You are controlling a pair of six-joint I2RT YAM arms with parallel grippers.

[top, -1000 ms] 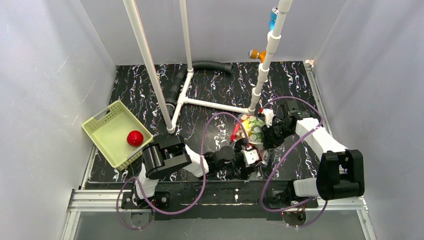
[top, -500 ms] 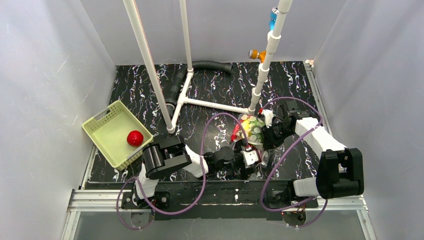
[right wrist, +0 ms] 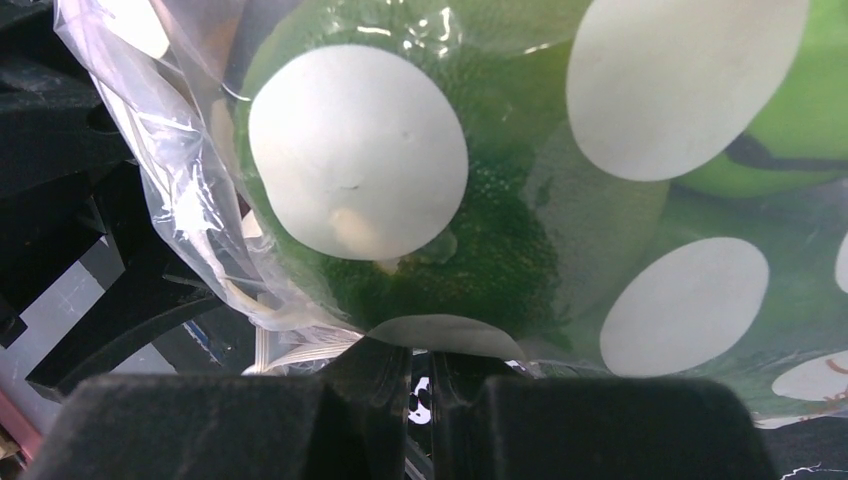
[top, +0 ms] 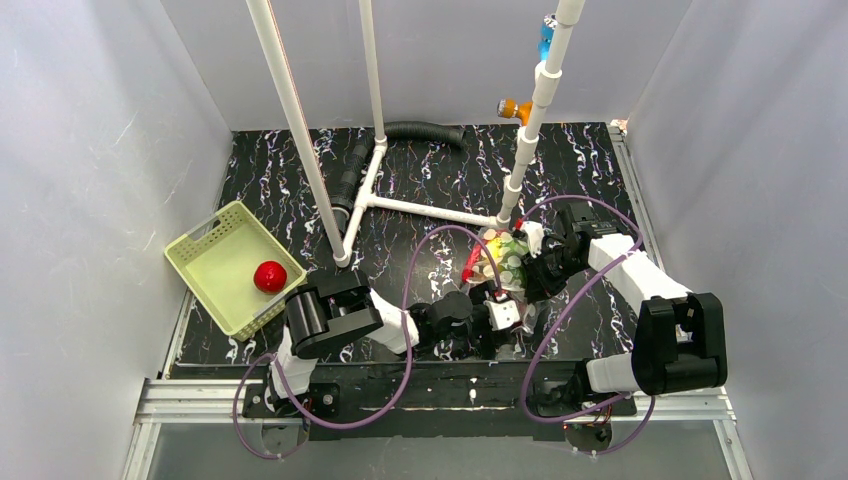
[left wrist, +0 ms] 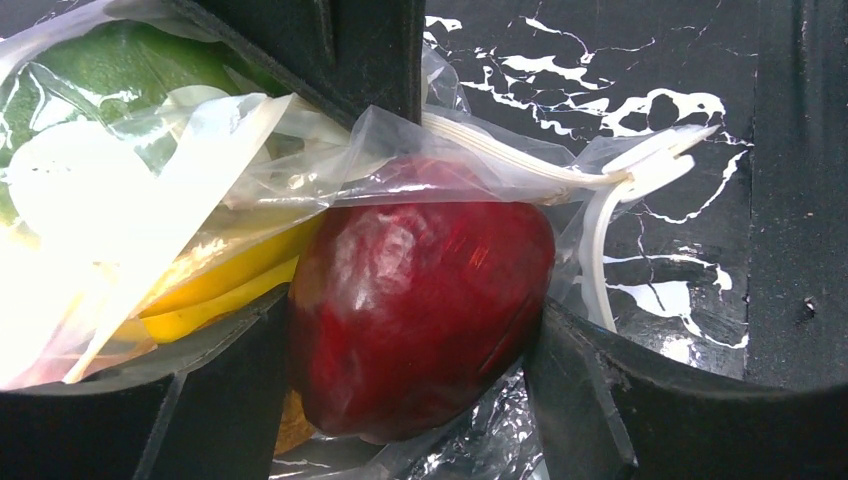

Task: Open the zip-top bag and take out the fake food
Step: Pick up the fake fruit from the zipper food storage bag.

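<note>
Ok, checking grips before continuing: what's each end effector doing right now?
Left end effector: closed on the dark red fruit.
Right end effector: shut on the zip-top bag.

The red fruit (left wrist: 400, 260) inside the bag (top: 505, 262) fills all the room between the fingers of my left hand (left wrist: 415, 330); nothing else can pass there. My right hand (top: 535, 262) blocks the bag's other side. Close behind the bag rises the white post (top: 520, 170). Left of the bag the table (top: 390, 255) is free up to the white pipe (top: 425, 208) and the basket (top: 200, 227).
</note>
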